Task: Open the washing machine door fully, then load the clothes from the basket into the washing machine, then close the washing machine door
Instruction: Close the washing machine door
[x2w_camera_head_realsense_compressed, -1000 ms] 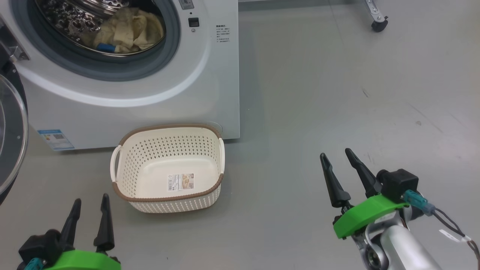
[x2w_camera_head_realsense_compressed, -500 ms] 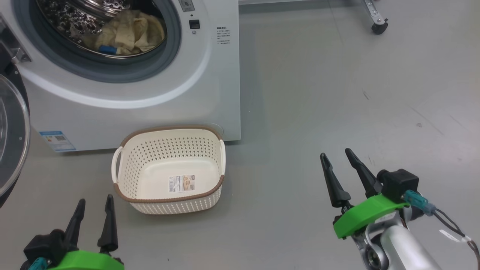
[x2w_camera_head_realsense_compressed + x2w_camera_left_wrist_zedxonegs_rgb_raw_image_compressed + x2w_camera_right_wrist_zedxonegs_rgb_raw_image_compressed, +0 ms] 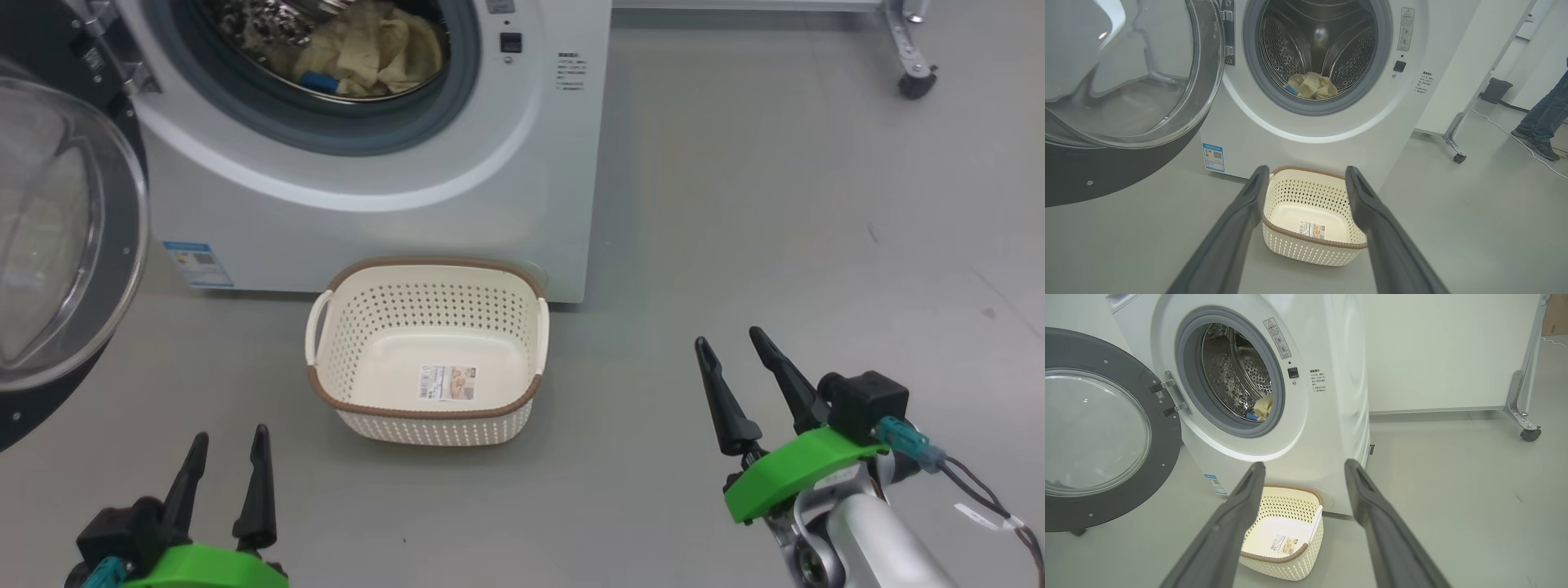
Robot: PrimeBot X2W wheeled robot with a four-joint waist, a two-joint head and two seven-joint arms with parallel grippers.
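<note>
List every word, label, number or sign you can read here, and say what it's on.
No text reads clearly.
Blue label sticker, low on the washing machine: too small.
Warning-triangle sticker, upper front: words blurred.
Printed lines on the front: too small.
Barcode sticker on the basket bottom: too small.

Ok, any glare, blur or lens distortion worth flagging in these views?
Head view: sharp, evenly lit, pale reflections in the washing machine door glass. Left wrist view: a bright glint on that glass, wide-angle stretch toward the edges. Right wrist view: evenly lit, soft sheen on the floor.
</note>
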